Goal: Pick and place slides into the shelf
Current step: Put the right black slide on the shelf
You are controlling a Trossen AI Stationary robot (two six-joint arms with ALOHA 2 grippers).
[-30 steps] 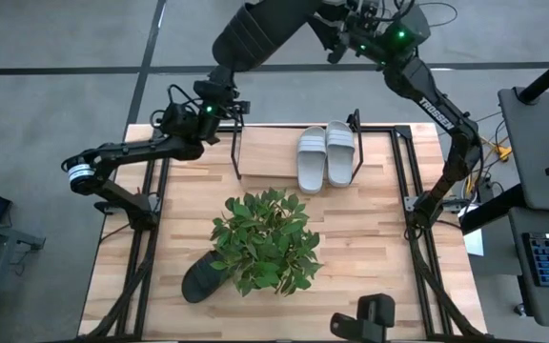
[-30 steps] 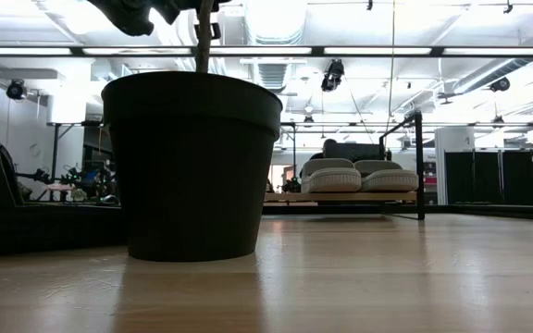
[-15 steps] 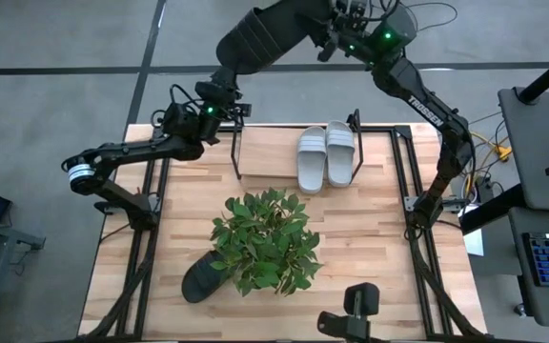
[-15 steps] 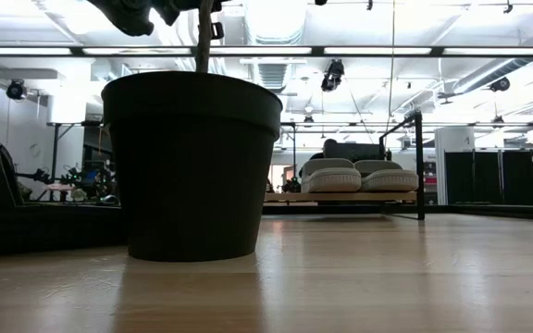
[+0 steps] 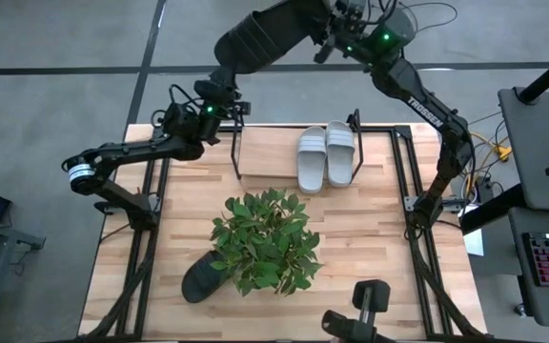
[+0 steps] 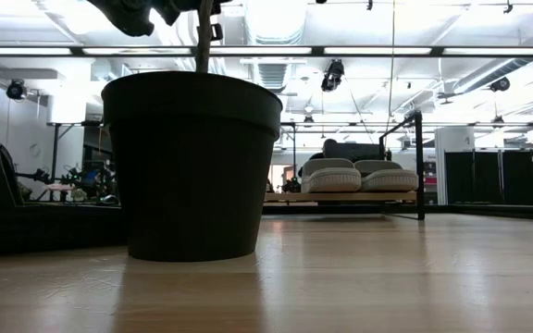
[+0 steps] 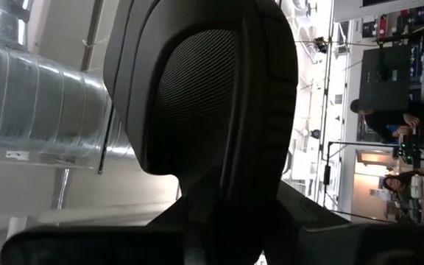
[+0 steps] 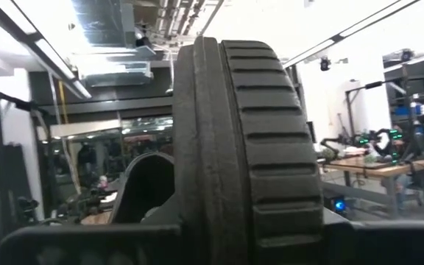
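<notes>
While the left gripper (image 5: 224, 74) and right gripper (image 5: 332, 38) pinch a black slide (image 5: 265, 33) aloft, "TROSSEN" shows on the right arm (image 5: 417, 91). Grey slides (image 5: 325, 155) fill the shelf's (image 5: 239, 152) right half.

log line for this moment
black slide: aloft, held by left end effector and right end effector | grey slides: two on shelf | other black slide: by plant
</notes>
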